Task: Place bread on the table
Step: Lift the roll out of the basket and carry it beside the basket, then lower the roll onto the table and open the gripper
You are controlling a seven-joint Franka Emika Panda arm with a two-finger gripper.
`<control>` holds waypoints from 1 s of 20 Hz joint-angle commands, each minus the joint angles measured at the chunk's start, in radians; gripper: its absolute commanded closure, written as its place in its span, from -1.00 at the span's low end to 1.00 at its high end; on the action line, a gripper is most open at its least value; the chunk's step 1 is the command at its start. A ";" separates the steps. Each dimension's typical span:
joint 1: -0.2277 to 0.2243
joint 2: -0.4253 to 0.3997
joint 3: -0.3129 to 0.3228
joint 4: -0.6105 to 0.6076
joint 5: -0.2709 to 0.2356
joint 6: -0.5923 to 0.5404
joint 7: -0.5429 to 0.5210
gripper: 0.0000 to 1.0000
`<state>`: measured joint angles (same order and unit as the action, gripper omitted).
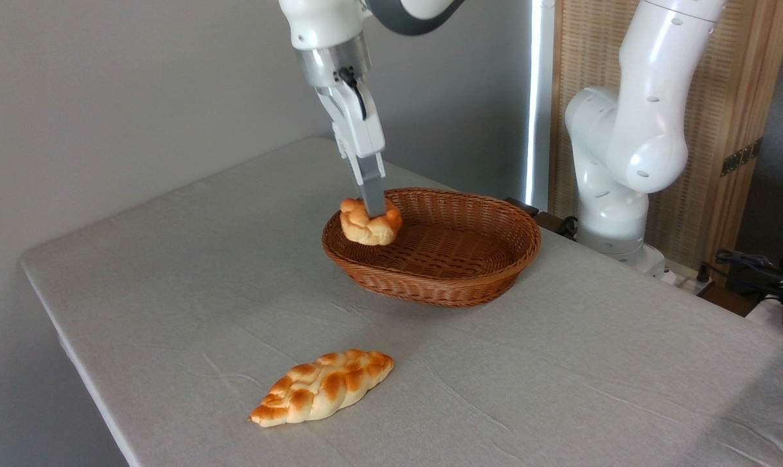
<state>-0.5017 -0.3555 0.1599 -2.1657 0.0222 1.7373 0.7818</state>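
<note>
The bread [369,225], a small round knotted bun with a glazed golden-orange crust, is clamped between the fingers of the gripper [373,209] and is held at the left rim of the basket [459,259], above the rim's level. The basket is oval and woven of brown wicker. A longer braided loaf [323,386] is seen lying on the table [170,285], which is covered with a slightly wrinkled pale grey cloth.

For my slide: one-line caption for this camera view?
Hand holds bun over basket rim; loaf lies on table.
</note>
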 commanded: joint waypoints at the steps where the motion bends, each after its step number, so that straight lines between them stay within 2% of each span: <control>1: -0.008 0.079 0.032 0.108 0.008 0.043 0.011 0.34; 3: -0.006 0.143 0.035 0.144 0.015 0.105 0.016 0.32; 6: -0.014 0.323 0.023 0.279 0.065 0.123 0.017 0.33; 8: -0.015 0.378 0.013 0.310 0.068 0.152 0.026 0.32; 9: -0.014 0.391 0.013 0.311 0.076 0.201 0.027 0.19; 10: -0.012 0.406 0.013 0.310 0.076 0.238 0.027 -0.04; 13: -0.015 0.443 0.012 0.310 0.081 0.258 0.027 -0.62; 14: -0.015 0.446 0.012 0.310 0.081 0.260 0.027 -0.95; 20: -0.017 0.454 0.007 0.310 0.079 0.268 0.025 -1.00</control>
<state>-0.5119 0.0916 0.1651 -1.8683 0.0884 1.9929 0.7882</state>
